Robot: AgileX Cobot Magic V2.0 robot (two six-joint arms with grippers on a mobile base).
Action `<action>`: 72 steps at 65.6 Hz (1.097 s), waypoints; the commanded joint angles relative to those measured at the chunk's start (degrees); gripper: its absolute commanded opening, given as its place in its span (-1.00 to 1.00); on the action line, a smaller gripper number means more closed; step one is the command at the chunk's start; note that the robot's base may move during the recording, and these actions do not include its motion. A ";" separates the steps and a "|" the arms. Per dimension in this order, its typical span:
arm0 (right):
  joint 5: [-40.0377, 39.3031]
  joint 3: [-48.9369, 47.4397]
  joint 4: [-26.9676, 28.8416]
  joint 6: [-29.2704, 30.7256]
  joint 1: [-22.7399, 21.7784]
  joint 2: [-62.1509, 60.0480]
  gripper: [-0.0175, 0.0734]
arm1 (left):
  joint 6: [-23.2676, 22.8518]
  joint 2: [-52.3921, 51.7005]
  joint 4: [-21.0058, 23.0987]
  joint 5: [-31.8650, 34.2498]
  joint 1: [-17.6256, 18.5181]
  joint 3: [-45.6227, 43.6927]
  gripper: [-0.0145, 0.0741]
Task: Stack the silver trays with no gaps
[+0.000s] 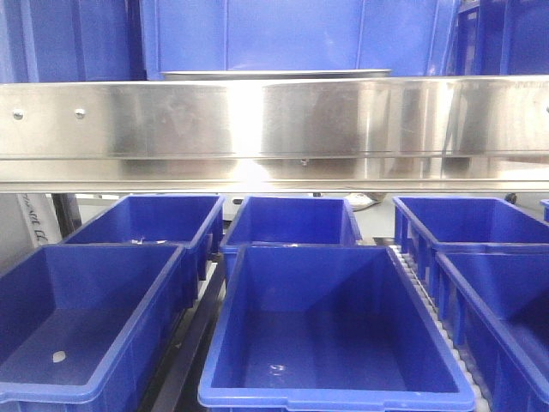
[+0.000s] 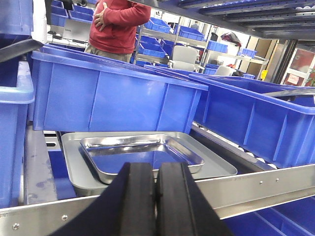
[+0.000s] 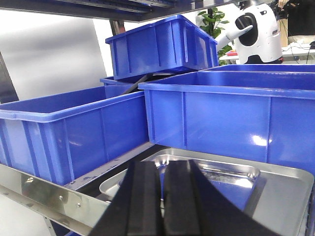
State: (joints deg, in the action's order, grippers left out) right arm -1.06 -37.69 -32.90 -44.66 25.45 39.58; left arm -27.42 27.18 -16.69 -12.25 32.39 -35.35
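Left wrist view shows blue bins walling a shelf behind a steel rail, and between them a large silver tray lies flat with a smaller silver tray already nested inside it, slightly askew toward the near left. Both look thin, stiff and light, mirror-bright with rounded corners and rolled rims, so I judge them slippery and best pinched at the rim. Left claw and right claw are both clenched, fingers pressed together on nothing, hovering at the near edge of the trays.
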 commanded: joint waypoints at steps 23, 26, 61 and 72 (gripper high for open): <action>-4.88 4.64 28.88 40.52 -3.89 -2.89 -0.65 | -0.12 -0.39 -0.24 0.63 0.27 0.19 -0.69; -8.16 6.60 29.03 43.16 -6.68 -3.64 -0.65 | -0.12 -0.39 -0.24 0.63 0.27 0.19 -0.69; 0.51 30.38 32.90 43.31 -28.18 -30.88 -0.65 | -0.12 -0.39 -0.24 0.74 0.27 0.19 -0.69; 3.70 34.06 32.90 43.41 -28.18 -39.13 -0.65 | -0.12 -0.39 -0.24 0.74 0.27 0.19 -0.69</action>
State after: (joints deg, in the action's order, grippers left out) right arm 2.56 -4.85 -0.39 -1.92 -2.50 3.59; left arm -27.54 27.18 -16.73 -12.25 32.39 -35.35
